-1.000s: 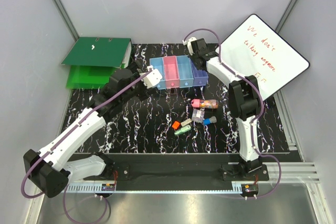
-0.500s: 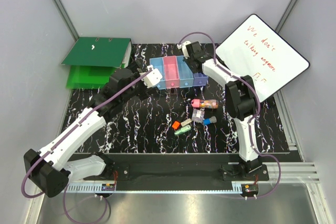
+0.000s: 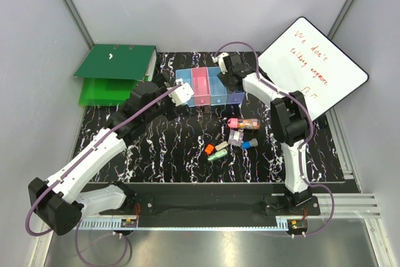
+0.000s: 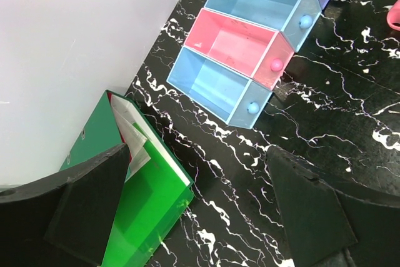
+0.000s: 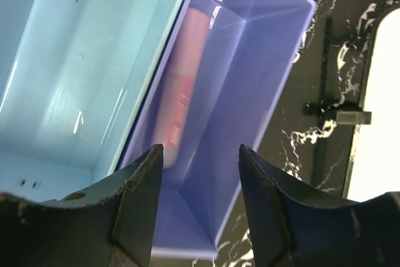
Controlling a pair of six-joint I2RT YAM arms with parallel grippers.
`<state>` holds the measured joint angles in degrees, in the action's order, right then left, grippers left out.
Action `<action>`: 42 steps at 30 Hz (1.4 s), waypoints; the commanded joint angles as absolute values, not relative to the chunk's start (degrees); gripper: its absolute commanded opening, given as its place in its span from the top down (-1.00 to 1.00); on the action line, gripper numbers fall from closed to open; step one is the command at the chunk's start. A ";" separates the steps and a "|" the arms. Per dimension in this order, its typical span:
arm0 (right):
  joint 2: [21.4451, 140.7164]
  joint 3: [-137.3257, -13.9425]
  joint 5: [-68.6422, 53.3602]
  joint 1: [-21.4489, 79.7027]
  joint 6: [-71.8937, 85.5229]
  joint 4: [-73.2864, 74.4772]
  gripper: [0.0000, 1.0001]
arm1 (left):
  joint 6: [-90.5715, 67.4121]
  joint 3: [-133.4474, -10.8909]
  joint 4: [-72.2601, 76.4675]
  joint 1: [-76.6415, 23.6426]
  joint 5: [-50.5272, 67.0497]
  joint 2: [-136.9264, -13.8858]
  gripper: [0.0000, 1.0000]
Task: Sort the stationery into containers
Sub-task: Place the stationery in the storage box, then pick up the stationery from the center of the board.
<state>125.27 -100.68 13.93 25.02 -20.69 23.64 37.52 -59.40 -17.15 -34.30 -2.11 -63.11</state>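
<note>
The containers (image 3: 211,87) are a joined row of blue, pink, blue and purple bins at the back of the table. My right gripper (image 5: 200,154) hangs open right over the purple bin (image 5: 269,73), above the bins in the top view (image 3: 226,74). A blurred pink stick (image 5: 181,85) lies free inside that bin along its left wall, clear of both fingers. More stationery lies loose in front of the bins: a pink-capped tube (image 3: 242,123), clear (image 3: 235,137), blue (image 3: 250,144), beige (image 3: 221,146), orange (image 3: 209,149) and green (image 3: 217,154) pieces. My left gripper (image 4: 197,154) is wide open and holds nothing, just left of the leftmost blue bin (image 4: 212,85).
Green binders (image 3: 115,70) lie at the back left, close to my left gripper's left finger (image 4: 94,198). A whiteboard (image 3: 312,67) with red writing leans at the back right. The marbled black mat (image 3: 169,148) ends at a metal rail along the near edge.
My right gripper has moved slightly down and toward the front over the bins, and its jaws have spread apart. The left arm has not moved.
</note>
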 commanded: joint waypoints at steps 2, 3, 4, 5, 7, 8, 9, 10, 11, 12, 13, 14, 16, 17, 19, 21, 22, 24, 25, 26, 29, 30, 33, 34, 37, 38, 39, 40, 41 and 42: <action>116.29 -100.02 13.80 25.58 -21.27 24.17 -0.19 | 37.97 -58.27 -17.84 -34.01 1.93 -62.84 -0.98; 114.71 -100.11 13.80 25.58 -21.62 24.52 -0.19 | 38.40 -58.01 -18.45 -34.01 2.89 -63.19 -0.98; 113.83 -100.28 13.80 25.58 -21.71 25.13 -0.19 | 39.28 -57.66 -19.41 -34.01 3.34 -63.28 -0.98; 112.95 -100.72 13.80 25.58 -21.80 25.48 -0.19 | 39.64 -57.48 -19.86 -34.01 3.51 -63.46 -0.98; 110.31 -101.16 13.80 25.58 -22.15 26.45 -0.19 | 40.95 -57.39 -22.39 -34.10 4.83 -64.51 -0.98; 108.48 -101.60 13.71 25.58 -22.06 26.72 -0.19 | 41.04 -57.65 -23.20 -34.19 5.01 -65.03 -0.98; 107.50 -101.78 13.62 25.58 -22.41 26.98 -0.19 | 40.87 -58.00 -23.99 -34.28 4.57 -66.43 -0.98; 106.36 -101.95 13.97 25.58 -22.50 27.24 -0.19 | 40.09 -58.62 -25.82 -35.23 3.53 -67.49 -0.98; 104.43 -102.21 14.41 25.58 -22.50 27.42 -0.19 | 38.60 -59.49 -26.80 -35.77 1.78 -68.89 -0.98; 103.46 -102.48 15.11 25.58 -22.24 27.33 -0.20 | 36.58 -61.85 -27.76 -36.12 -1.46 -72.30 -0.98; 102.40 -102.74 16.07 25.58 -22.32 27.51 -0.20 | 32.04 -63.62 -31.60 -36.65 -2.28 -74.25 -0.98; 100.30 -103.01 16.43 25.49 -22.41 27.34 -0.20 | 29.30 -65.55 -34.08 -36.82 -2.46 -76.36 -0.98; 98.27 -103.18 17.57 25.58 -22.41 27.42 -0.20 | 20.97 -70.47 -40.32 -37.44 -1.76 -81.98 -0.98; 96.35 -103.10 18.01 25.58 -22.41 27.33 -0.20 | 18.48 -71.62 -41.65 -37.70 -1.50 -83.39 -0.98; 94.49 -102.83 18.71 25.58 -23.02 27.42 -0.21 | 12.95 -73.39 -43.41 -38.84 -0.97 -86.04 -0.98; 92.12 -101.96 19.59 25.58 -24.07 27.42 -0.22 | 9.95 -74.26 -44.21 -40.07 -2.19 -87.97 -0.98; 91.41 -101.52 19.95 25.58 -24.43 27.51 -0.22 | 7.58 -74.53 -44.56 -40.43 -2.28 -88.76 -0.98; 89.48 -100.46 20.56 25.58 -25.57 27.33 -0.22 | 5.28 -74.71 -45.87 -41.13 -1.68 -90.86 -0.97; 89.04 -100.11 20.74 25.58 -25.75 27.33 -0.22 | 3.53 -74.62 -46.14 -41.22 -0.80 -91.66 -0.98; 88.34 -99.85 21.09 25.49 -25.93 27.25 -0.22 | 2.91 -74.45 -46.32 -41.48 -0.36 -92.28 -0.98; 87.63 -99.93 21.80 25.58 -25.84 27.33 -0.23 | 2.55 -74.53 -46.23 -44.20 -0.35 -94.74 -0.98; 87.63 -99.93 21.80 25.58 -25.84 27.33 -0.23 | 2.46 -75.31 -46.23 -45.69 -0.35 -96.31 -0.98; 87.36 -99.93 21.80 25.58 -26.19 27.42 -0.23 | 1.24 -77.43 -46.49 -47.63 -0.35 -100.54 -0.98; 87.36 -99.84 21.80 25.49 -26.37 27.33 -0.23 | 0.97 -78.04 -46.49 -47.90 -0.44 -101.68 -0.98; 87.19 -99.84 21.71 25.58 -27.16 27.25 -0.24 | 0.18 -80.15 -46.49 -48.43 -0.97 -105.99 -0.98; 87.01 -99.84 21.36 25.58 -27.42 27.25 -0.23 | 0.18 -81.46 -46.41 -48.51 -0.71 -108.17 -0.98; 87.01 -99.76 21.27 25.58 -27.51 27.16 -0.23 | 0.18 -82.08 -46.49 -48.52 -0.36 -109.15 -0.98; 86.84 -99.67 21.18 25.58 -27.51 27.25 -0.23 | 0.18 -82.61 -46.49 -48.52 -0.35 -110.03 -0.98; 86.66 -99.49 20.83 25.58 -27.51 27.16 -0.23 | 0.26 -83.40 -46.49 -48.60 -0.35 -111.43 -0.98; 86.49 -99.41 20.57 25.58 -27.51 27.25 -0.24 | -1.48 -83.58 -46.49 -48.86 -0.35 -111.88 -0.98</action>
